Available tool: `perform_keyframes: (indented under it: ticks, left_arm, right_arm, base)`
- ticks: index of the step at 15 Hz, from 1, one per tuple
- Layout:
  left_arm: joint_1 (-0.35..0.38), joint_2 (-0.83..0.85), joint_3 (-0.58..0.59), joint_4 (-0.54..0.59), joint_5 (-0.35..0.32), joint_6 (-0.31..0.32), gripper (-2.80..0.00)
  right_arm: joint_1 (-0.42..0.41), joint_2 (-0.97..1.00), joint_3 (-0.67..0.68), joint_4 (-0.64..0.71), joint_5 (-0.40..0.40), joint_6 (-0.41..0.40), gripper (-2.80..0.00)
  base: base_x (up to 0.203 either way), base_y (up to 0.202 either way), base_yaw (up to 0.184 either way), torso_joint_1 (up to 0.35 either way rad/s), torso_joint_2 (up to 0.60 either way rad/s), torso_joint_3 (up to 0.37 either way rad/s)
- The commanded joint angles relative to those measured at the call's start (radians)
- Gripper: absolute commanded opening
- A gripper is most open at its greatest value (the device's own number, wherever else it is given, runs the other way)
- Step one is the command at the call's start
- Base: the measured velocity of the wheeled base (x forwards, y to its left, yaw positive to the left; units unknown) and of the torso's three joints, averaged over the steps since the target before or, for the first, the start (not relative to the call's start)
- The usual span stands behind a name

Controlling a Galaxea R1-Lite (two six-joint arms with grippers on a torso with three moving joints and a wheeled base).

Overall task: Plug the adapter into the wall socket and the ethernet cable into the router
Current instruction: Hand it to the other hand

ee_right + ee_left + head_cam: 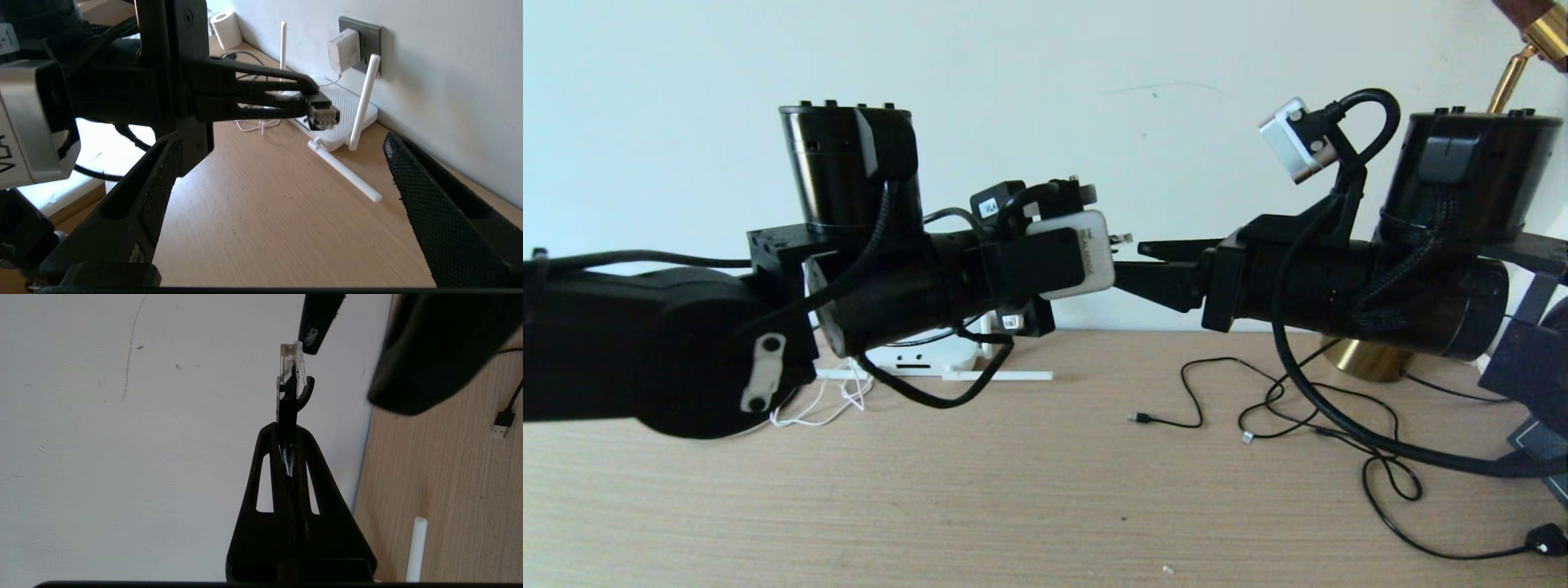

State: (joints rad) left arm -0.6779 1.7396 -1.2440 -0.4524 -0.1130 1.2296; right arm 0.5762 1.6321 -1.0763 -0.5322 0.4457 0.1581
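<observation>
Both arms are matte black with thick cylindrical joint housings topped by small screw heads. Each wrist carries a silver-white camera block, the left camera and the right camera, fed by looping black cables. Gripper fingers are black, tapered, with cross-hatched pads and slotted cut-outs.

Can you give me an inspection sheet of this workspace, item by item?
Surface: wooden table.
Job's things: adapter sits in the wall socket; router below; ethernet cable plug unplugged.
Clutter: white roll, brass lamp base.
Grippers: left gripper shut on the ethernet plug, in the air; right gripper open, facing it.
Cables: loose black leads on the table.
Surroundings: white wall.
</observation>
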Motion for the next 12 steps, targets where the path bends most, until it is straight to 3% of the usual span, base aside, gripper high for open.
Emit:
perform_keyframes:
  ticks: [1, 5, 6, 12]
  left_arm:
    - [-0.002, 0.001, 0.000, -0.003, -0.001, 0.007, -2.80]
    - [-0.002, 0.001, 0.002, -0.003, -0.002, 0.005, -2.80]
    - [-0.001, 0.002, 0.000, -0.003, -0.002, 0.005, -2.80]
    - [0.000, 0.008, 0.000, -0.009, -0.002, 0.004, -2.80]
  right_arm:
    - [0.000, 0.009, -0.002, -0.012, 0.002, 0.001, 0.00]
    - [0.000, 0.011, -0.005, -0.020, 0.001, 0.001, 0.00]
    - [-0.001, 0.011, -0.005, -0.020, 0.001, 0.001, -2.80]
    - [0.001, 0.006, 0.000, -0.021, 0.002, 0.001, -2.80]
  base:
    - [0.000, 0.000, 0.000, 0.000, 0.00, 0.000]
    - [0.000, 0.000, 0.000, 0.000, 0.00, 0.000]
    - [0.000, 0.000, 0.000, 0.000, 0.00, 0.000]
    - [0.000, 0.000, 0.000, 0.000, 0.00, 0.000]
